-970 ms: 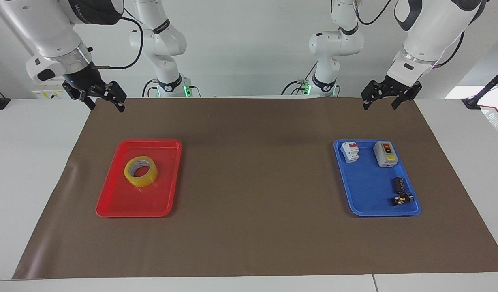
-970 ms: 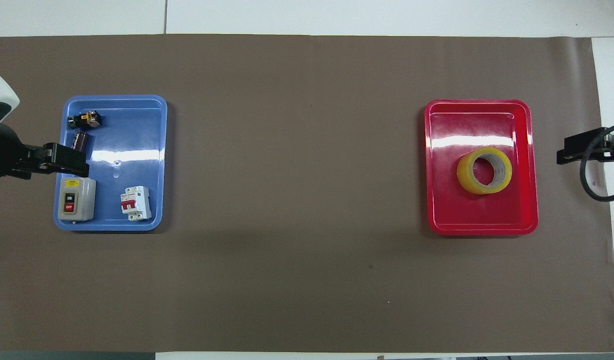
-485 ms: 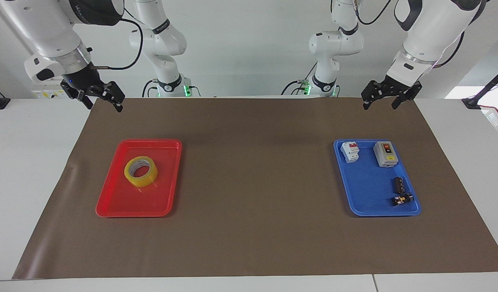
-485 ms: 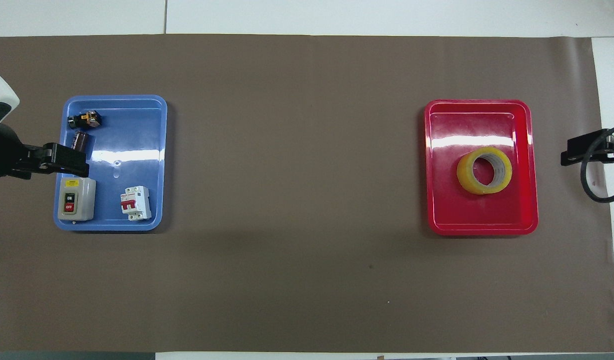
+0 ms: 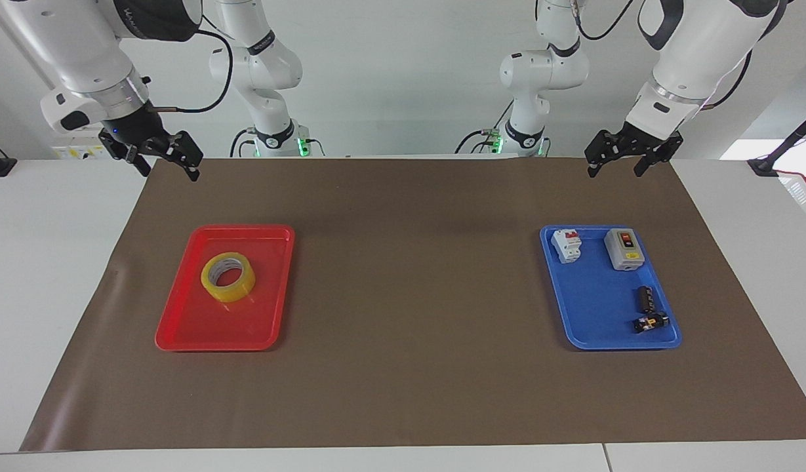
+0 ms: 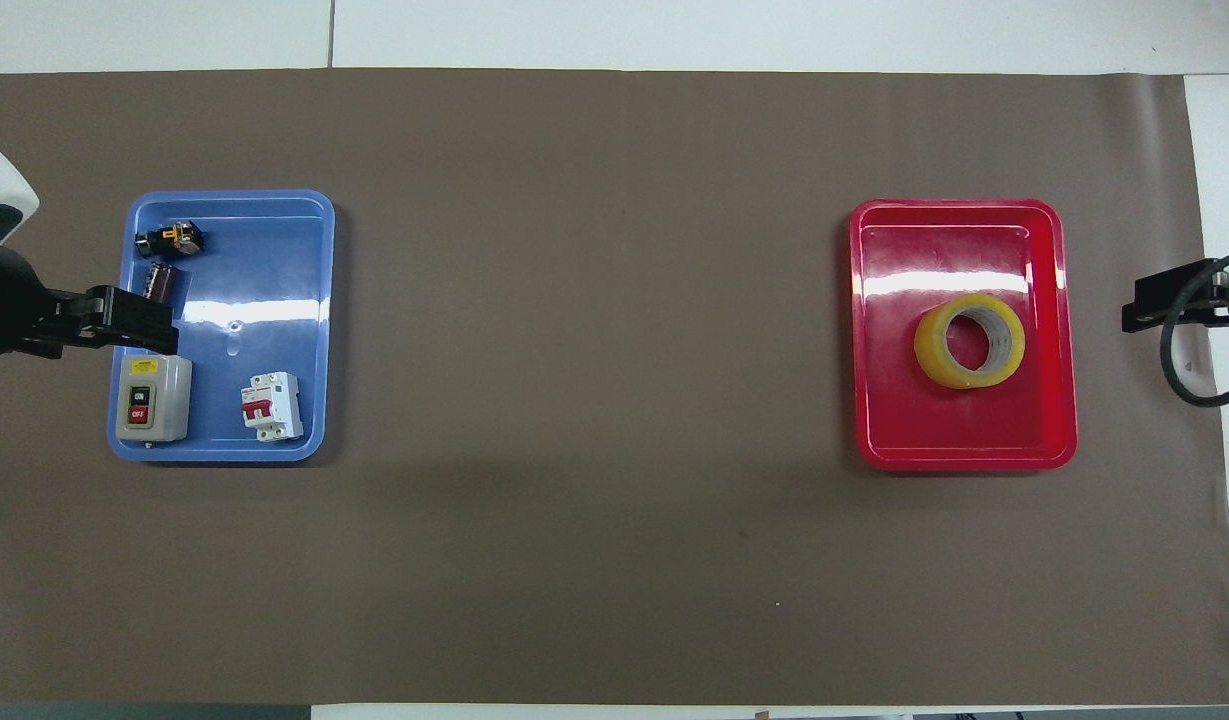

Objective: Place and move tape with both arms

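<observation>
The yellow tape roll (image 5: 227, 277) lies in the red tray (image 5: 180, 328) toward the right arm's end of the table; it also shows in the overhead view (image 6: 969, 340). My right gripper (image 5: 170, 172) is open and empty, raised over the brown mat's edge at that end, well apart from the tape. My left gripper (image 5: 614, 172) is open and empty, raised over the mat's edge at the left arm's end, near the blue tray (image 5: 593, 314).
The blue tray holds a grey switch box (image 5: 624, 249), a white circuit breaker (image 5: 566, 245) and two small dark parts (image 5: 646, 308). A brown mat (image 5: 416, 295) covers the table. Two smaller white arms with green-lit bases (image 5: 278, 141) stand at the table's robot-side edge.
My right gripper has drawn back slightly toward the right arm's end of the table. The left gripper, tape and trays have not moved.
</observation>
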`<state>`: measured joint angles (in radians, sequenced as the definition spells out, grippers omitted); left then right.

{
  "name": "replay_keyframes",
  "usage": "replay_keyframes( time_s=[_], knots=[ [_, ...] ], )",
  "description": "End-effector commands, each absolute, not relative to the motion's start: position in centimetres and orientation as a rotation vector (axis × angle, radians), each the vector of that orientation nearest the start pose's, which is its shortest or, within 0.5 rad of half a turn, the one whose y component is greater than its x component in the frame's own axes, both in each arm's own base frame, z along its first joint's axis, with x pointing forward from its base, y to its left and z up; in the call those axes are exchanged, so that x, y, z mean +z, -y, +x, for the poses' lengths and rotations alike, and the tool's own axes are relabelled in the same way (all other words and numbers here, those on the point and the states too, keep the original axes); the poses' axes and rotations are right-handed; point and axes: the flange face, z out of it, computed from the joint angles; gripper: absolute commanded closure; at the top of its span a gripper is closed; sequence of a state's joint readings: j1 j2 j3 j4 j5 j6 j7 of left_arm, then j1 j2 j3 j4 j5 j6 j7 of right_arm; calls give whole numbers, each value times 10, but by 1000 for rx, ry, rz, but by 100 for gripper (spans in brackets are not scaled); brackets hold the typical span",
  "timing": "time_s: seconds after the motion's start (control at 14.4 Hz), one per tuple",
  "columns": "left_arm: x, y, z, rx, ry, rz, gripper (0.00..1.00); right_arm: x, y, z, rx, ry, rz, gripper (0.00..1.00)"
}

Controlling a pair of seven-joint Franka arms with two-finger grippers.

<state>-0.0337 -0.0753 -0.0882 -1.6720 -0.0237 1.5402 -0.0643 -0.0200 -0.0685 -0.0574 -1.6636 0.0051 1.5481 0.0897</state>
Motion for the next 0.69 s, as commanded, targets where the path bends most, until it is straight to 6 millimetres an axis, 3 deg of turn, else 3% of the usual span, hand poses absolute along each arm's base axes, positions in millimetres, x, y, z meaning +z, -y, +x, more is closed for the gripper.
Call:
replay_keyframes(
  time_s=[0.0, 0.14, 0.62],
  knots=[
    [616, 66, 519, 100, -79, -3152, 0, 615, 47, 524, 82, -257, -3132, 0],
    [616, 66, 519, 100, -79, -3152, 0, 616, 35, 525, 89, -224, -3139, 0],
    [616, 66, 518, 102, -79, -3152, 0, 624, 25, 526, 111, -175, -3151, 0]
  ],
)
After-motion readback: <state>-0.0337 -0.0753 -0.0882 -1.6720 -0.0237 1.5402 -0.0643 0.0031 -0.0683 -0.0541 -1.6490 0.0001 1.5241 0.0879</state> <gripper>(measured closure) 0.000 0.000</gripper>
